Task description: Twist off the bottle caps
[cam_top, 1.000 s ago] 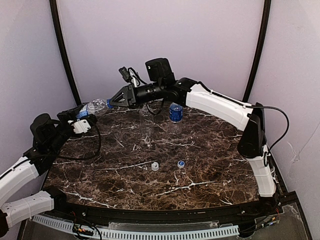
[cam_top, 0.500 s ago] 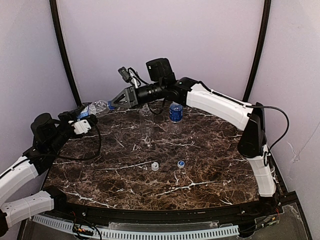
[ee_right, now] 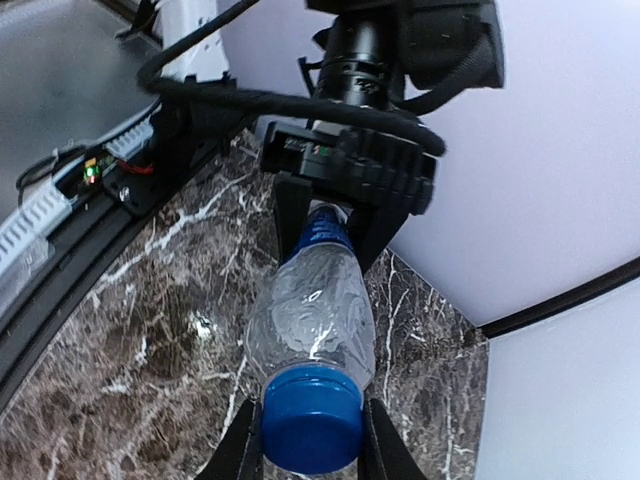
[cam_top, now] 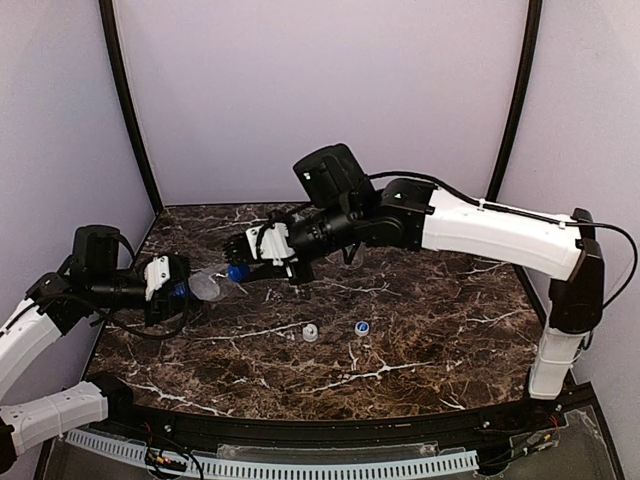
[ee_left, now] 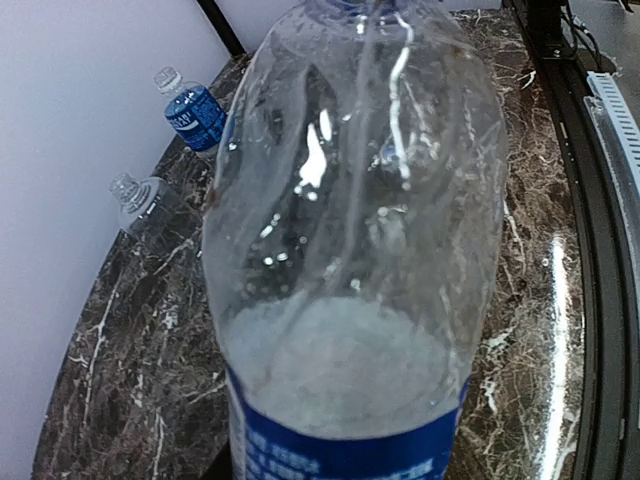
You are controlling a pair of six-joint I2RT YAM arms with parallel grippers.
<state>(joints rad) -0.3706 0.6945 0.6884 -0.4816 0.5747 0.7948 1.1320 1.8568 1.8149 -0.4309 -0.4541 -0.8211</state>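
Observation:
A clear bottle [cam_top: 205,287] with a blue label is held tilted, cap end higher, above the left of the table. My left gripper [cam_top: 178,290] is shut on its labelled body. Its blue cap [cam_top: 236,272] points right, with my right gripper [cam_top: 243,268] shut on it. In the right wrist view the blue cap [ee_right: 312,417] sits between my two fingers [ee_right: 243,447], and the bottle [ee_right: 315,315] runs away to my left gripper [ee_right: 325,235]. The bottle [ee_left: 360,230] fills the left wrist view and hides those fingers. A loose white cap [cam_top: 310,333] and a loose blue cap [cam_top: 362,327] lie on the table.
In the left wrist view two uncapped bottles stand by the back wall: a blue-labelled one [ee_left: 193,112] and an unlabelled one [ee_left: 140,200]. My right arm hides them from above. The dark marble table [cam_top: 420,330] ends in a black rail at the near edge.
Both arms have carried the bottle from the back left corner forward and down. The right gripper has shut on the blue cap.

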